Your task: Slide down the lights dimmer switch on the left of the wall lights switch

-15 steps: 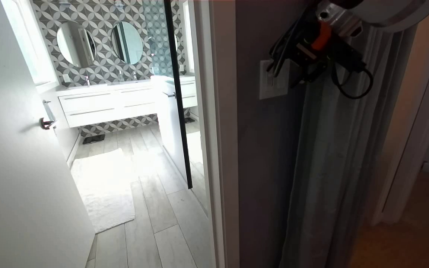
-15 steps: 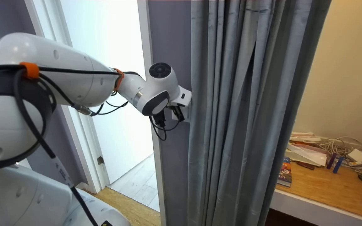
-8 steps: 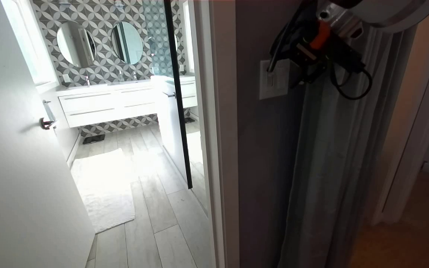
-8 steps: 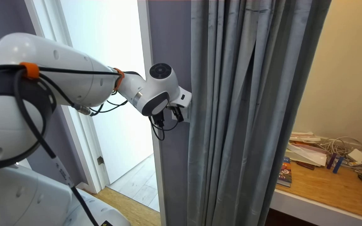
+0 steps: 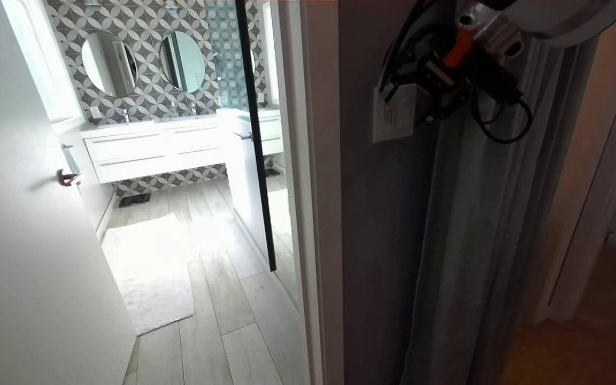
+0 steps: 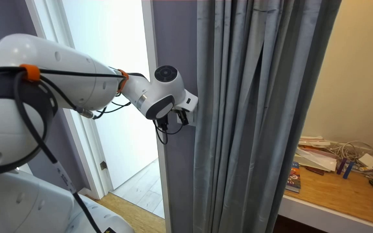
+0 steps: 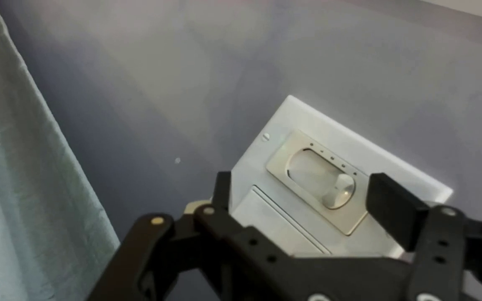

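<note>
The wall lights switch is a white wall plate; its bare part shows in both exterior views (image 5: pixel 401 129) (image 6: pixel 191 120) and in the wrist view (image 7: pixel 360 152). It holds a cream dimmer switch (image 7: pixel 280 165) with an oval slot beside a flat rocker (image 7: pixel 272 221). The dimmer's clear knob (image 7: pixel 340 190) sits at the slot's lower right end in the wrist view. My gripper (image 7: pixel 306 196) is open, its black fingers wide apart on either side of the dimmer. In both exterior views the gripper (image 5: pixel 405 109) (image 6: pixel 183 118) is at the plate and partly covers it. Contact cannot be told.
A grey curtain (image 6: pixel 231 136) hangs right beside the plate, also left in the wrist view (image 7: pixel 27 167). A white door frame (image 5: pixel 321 214) stands on the plate's other side. Black cables (image 5: pixel 399 48) hang by the gripper. A cluttered desk (image 6: pixel 342 187) is at the right.
The gripper and arm have shifted only very slightly. The black cables by the gripper still hang partly over the front of the plate. The gripper appears empty throughout.
</note>
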